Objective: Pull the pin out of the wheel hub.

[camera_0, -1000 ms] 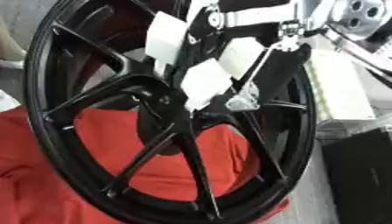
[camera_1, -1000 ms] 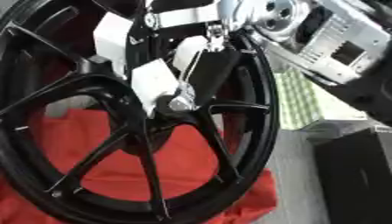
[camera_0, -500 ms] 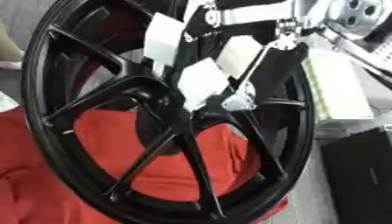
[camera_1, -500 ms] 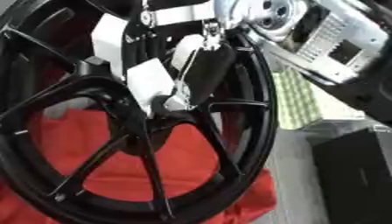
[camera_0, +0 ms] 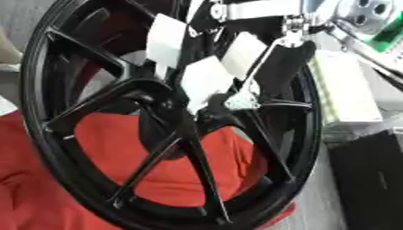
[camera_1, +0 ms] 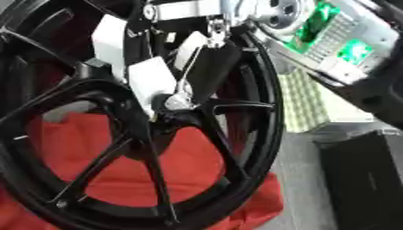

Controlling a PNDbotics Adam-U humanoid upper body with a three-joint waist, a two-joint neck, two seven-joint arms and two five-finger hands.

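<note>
Red cloth [camera_0: 189, 166] covers the bench under the work, showing through the gaps between the spokes and bunching up along the near edge. On it stands a large black wheel [camera_0: 55, 148], tilted so that its rim leans toward the far left corner and its open face turns to the camera. Its spokes run in to a black hub [camera_0: 154, 101] that sits a little left of the middle of the rim.

From the upper right the robot's right hand [camera_0: 206, 81] reaches down across the face of the wheel, its silver wrist joint [camera_1: 271, 13] high at the far edge. Black and silver fingers [camera_0: 167, 40] hang bent over the spokes, and their tips come together just right of the hub. A small silvery piece [camera_1: 175, 102] shows at the fingertips, right against the hub's centre; whether it is the pin or part of the hand cannot be told, and whether the fingers are pinching it or only resting there cannot be told either. The pin itself is not clearly made out.

Beyond the rim on the right, a pale ribbed block [camera_0: 346, 94] lies on the grey surface, and a black case [camera_1: 362, 179] sits at the near right corner, apart from the wheel. A green-lit panel [camera_1: 327, 27] shows on the forearm above. No left hand shows in either view.
</note>
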